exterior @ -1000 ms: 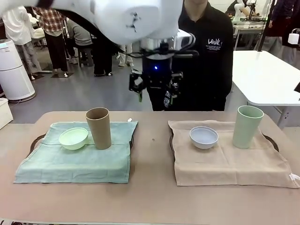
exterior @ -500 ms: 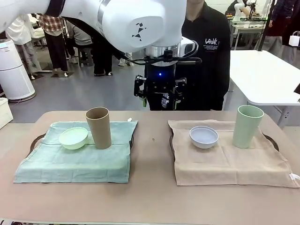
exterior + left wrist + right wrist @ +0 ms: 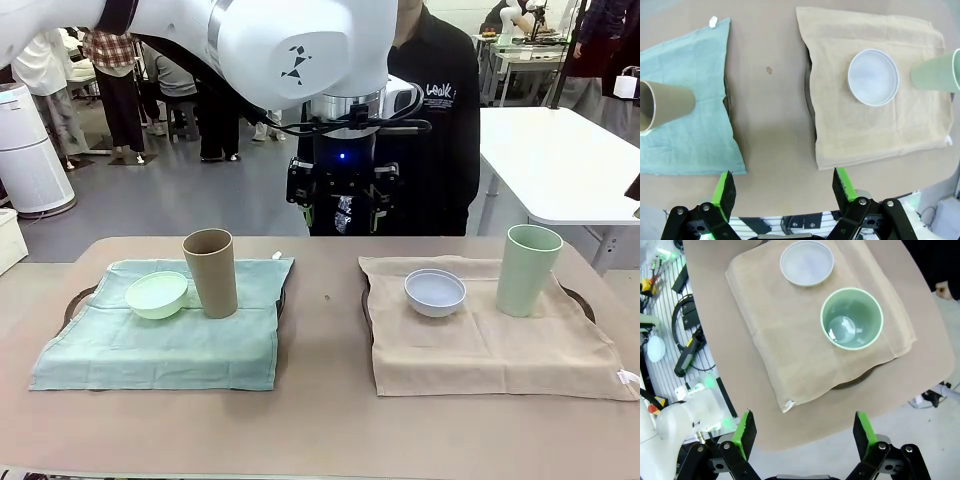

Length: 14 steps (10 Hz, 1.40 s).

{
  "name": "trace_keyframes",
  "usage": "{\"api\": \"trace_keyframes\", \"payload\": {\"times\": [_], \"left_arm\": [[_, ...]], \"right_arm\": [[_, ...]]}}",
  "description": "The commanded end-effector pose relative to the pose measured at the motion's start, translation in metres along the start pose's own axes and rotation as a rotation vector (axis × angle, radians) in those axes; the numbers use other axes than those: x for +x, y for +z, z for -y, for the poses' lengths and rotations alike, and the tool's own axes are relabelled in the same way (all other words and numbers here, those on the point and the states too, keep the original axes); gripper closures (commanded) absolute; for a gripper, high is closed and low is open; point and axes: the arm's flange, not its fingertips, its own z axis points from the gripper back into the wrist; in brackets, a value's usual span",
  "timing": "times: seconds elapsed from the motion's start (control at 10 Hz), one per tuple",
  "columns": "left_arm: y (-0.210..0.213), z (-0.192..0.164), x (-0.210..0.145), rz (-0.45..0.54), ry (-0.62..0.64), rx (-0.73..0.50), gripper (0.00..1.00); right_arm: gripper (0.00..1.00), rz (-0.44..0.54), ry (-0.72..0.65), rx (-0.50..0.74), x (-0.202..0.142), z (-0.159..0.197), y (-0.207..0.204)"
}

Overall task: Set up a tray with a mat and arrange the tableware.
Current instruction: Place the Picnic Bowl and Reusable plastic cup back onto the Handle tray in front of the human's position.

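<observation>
A tall tan-brown cup [image 3: 211,272] and a small light green bowl [image 3: 157,295] stand side by side on a teal mat [image 3: 160,345] at the left. On a beige mat [image 3: 490,345] at the right sit a small whitish-blue bowl [image 3: 435,292] and a tall pale green cup [image 3: 527,270]. Dark tray rims [image 3: 75,305] peek out from under the mats. My left gripper [image 3: 340,205] hangs open high over the gap between the mats, holding nothing [image 3: 784,185]. High up, off to the right of the pale green cup [image 3: 851,318], my right gripper [image 3: 804,429] is open and holds nothing.
A person in a black top [image 3: 445,130] stands right behind the far edge, behind my left gripper. A bare strip of table [image 3: 325,330] runs between the two mats. A white table [image 3: 560,160] stands at the back right.
My left gripper has shifted slightly right and lower. The tableware and mats have not moved.
</observation>
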Motion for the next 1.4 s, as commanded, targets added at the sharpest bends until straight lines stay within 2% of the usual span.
{"api": "trace_keyframes", "payload": {"times": [0.0, 0.1, 0.2, 0.3, 0.4, 0.5, 0.6, 0.7, 0.8, 0.9, 1.0, 1.1, 1.2, 1.3], "left_arm": [[0.0, 0.0, 0.0, 0.0, 0.0, 0.0, 0.0], [0.025, -0.034, 0.001, 0.022, 0.002, -0.084, 0.0], [0.037, -0.068, -0.002, 0.001, -0.005, -0.18, 0.0], [0.043, -0.093, -0.004, -0.007, 0.001, -0.215, 0.0], [0.051, -0.121, -0.011, -0.028, -0.011, -0.192, 0.0], [0.058, -0.145, -0.02, -0.045, -0.04, -0.139, 0.0], [0.066, -0.168, -0.025, -0.027, -0.019, -0.088, 0.0], [0.063, -0.115, 0.004, -0.014, 0.0, -0.178, 0.0], [0.063, -0.115, 0.004, -0.014, 0.0, -0.178, 0.0], [0.07, -0.154, -0.01, -0.021, -0.002, -0.137, 0.0], [0.073, -0.152, -0.01, -0.072, -0.019, -0.158, 0.0], [0.076, -0.174, -0.003, -0.058, -0.021, -0.397, 0.0], [0.077, -0.206, -0.01, -0.006, -0.015, -0.669, 0.0], [0.072, -0.251, -0.021, 0.005, -0.003, -0.932, 0.0]], "right_arm": [[0.0, 0.0, 0.0, 0.0, 0.0, 0.0, 0.0], [0.0, -0.044, -0.15, -0.081, 0.02, -0.01, 0.014], [0.0, -0.047, -0.266, -0.065, 0.053, -0.017, 0.017], [0.0, -0.044, -0.341, -0.053, 0.092, -0.021, 0.011], [0.0, 0.027, -0.46, 0.001, 0.116, -0.018, 0.006], [0.0, 0.041, -0.58, 0.034, 0.132, -0.014, -0.012], [0.0, 0.05, -0.533, 0.055, 0.14, -0.02, -0.024], [0.0, -0.005, -0.444, -0.018, 0.118, -0.029, -0.001], [0.0, -0.005, -0.444, -0.018, 0.118, -0.029, -0.001], [0.0, -0.002, -0.511, 0.029, 0.141, -0.026, -0.022], [0.0, -0.007, -0.503, 0.164, 0.12, -0.014, -0.02], [0.0, 0.129, -0.461, 0.423, 0.109, -0.005, -0.021], [0.0, 0.295, -0.412, 0.646, 0.094, -0.002, -0.019], [0.0, 0.399, -0.398, 0.806, 0.072, 0.002, -0.021]]}}
